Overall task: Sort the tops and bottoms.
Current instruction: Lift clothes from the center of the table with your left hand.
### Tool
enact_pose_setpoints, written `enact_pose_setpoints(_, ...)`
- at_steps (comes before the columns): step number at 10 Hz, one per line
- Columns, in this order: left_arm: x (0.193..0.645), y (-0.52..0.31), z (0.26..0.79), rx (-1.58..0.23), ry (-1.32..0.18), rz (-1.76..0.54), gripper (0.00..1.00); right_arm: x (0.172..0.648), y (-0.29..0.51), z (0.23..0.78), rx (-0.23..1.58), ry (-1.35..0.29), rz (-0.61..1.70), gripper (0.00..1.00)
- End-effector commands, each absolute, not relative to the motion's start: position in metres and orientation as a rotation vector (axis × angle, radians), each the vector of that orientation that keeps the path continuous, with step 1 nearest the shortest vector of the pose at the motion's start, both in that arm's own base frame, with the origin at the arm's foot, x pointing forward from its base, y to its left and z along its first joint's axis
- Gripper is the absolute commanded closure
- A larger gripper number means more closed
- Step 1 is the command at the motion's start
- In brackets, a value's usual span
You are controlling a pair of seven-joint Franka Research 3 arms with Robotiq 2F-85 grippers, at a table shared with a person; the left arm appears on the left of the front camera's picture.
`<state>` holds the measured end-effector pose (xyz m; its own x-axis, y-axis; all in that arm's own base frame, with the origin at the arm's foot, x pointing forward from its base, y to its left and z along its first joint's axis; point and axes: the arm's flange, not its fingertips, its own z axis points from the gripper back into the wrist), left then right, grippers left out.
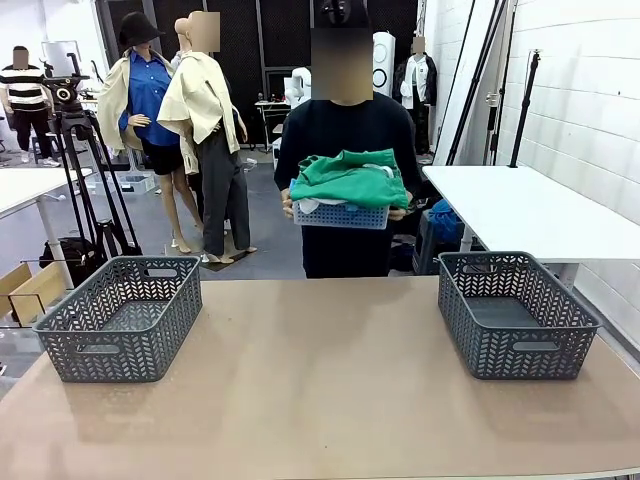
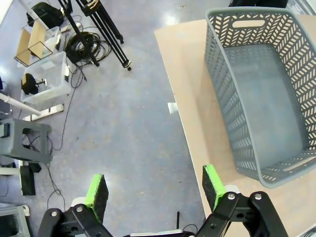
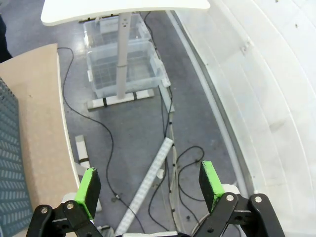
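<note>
Green shorts (image 1: 348,178): atop blue basket (image 1: 342,216) held by person (image 1: 345,120) across table | left gripper (image 2: 154,187): wide open, near grey basket (image 2: 232,108) | right gripper (image 3: 149,185): wide open, above floor (image 3: 192,123)

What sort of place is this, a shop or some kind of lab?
Most likely a robotics lab or test workshop: a camera tripod stands on the bare floor, loose cables lie coiled near it, and two matching grey baskets sit on the table.
</note>
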<state>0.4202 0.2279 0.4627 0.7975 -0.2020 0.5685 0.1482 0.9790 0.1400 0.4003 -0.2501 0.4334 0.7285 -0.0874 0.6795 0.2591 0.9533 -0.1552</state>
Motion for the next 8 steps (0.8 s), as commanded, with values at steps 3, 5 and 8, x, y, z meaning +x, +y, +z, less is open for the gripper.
enact_pose_setpoints(3, 0.4187, 0.2321, 0.4600, 0.089, -0.632, -0.198, 0.00, 0.4008, -0.2529, 0.4355, -0.250, -0.725, -0.189, 0.00)
enact_pose_setpoints(5, 0.4187, 0.2321, 0.4600, 0.089, -0.632, -0.198, 0.00, 0.4008, -0.2529, 0.4355, -0.250, -0.725, -0.189, 0.00)
enact_pose_setpoints(8, 0.4187, 0.2321, 0.4600, 0.089, -0.632, -0.198, 0.00, 0.4008, -0.2529, 0.4355, -0.250, -0.725, -0.189, 0.00)
